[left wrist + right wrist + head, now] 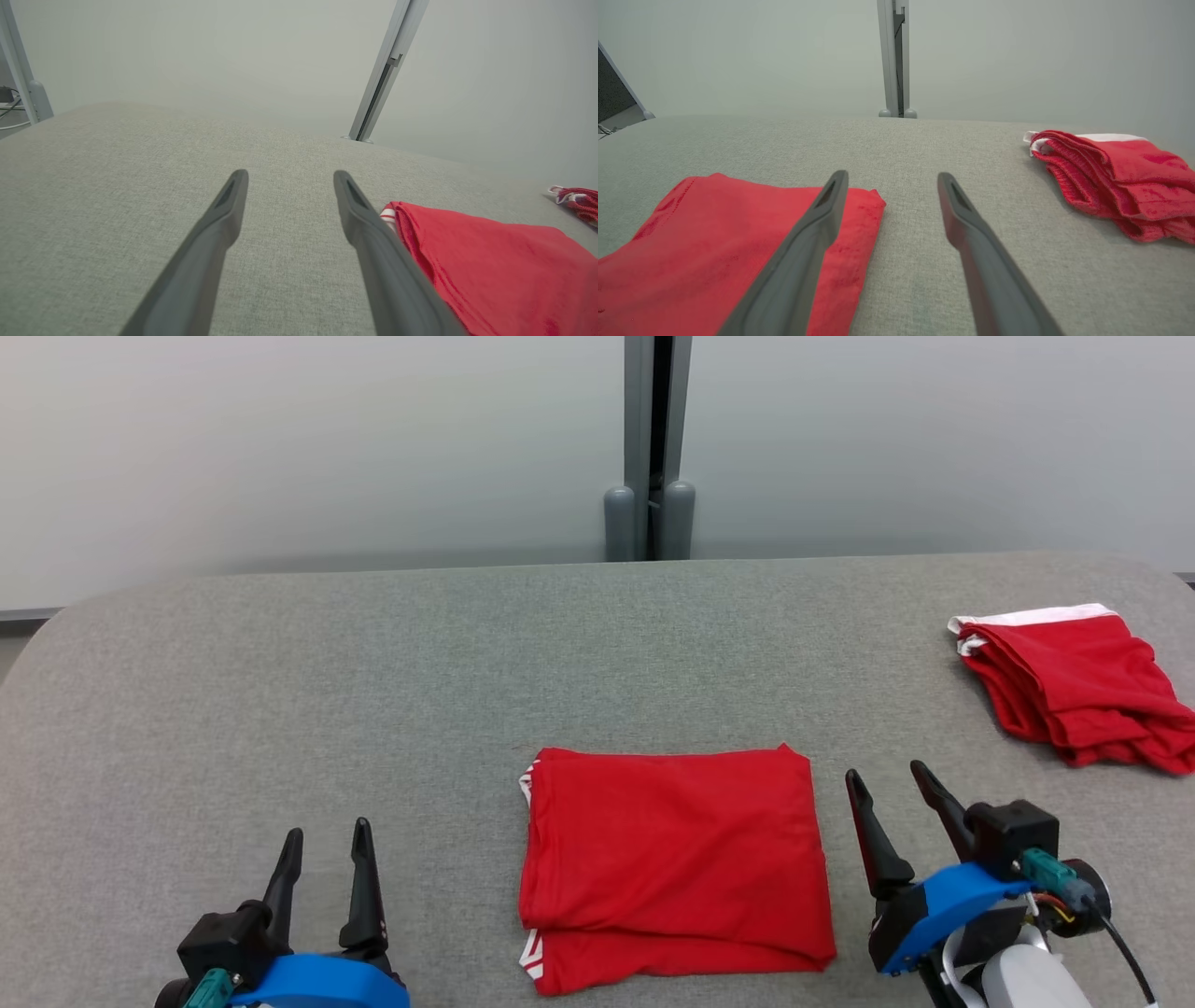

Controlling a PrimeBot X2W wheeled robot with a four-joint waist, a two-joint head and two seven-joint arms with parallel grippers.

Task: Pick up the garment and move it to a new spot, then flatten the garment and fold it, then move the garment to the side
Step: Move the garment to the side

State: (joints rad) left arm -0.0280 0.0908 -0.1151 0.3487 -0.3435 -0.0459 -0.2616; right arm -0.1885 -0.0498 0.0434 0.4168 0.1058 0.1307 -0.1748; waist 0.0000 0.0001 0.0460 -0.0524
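Garment (672, 868), red with white trim, lies folded into a flat rectangle at the near middle of the table (373, 663). Left gripper (329, 831) sits over the table's near left and right gripper (885, 773) over its near right. Both sets of fingers are spread wide and hold nothing. A second red garment (1074, 691) lies folded at the table's far right. Handling, by judgement: thin, light, limp knit. Stacked layers will likely slip apart if lifted by one ply. Pinch through all layers at the two side edges, one gripper each, and carry level.
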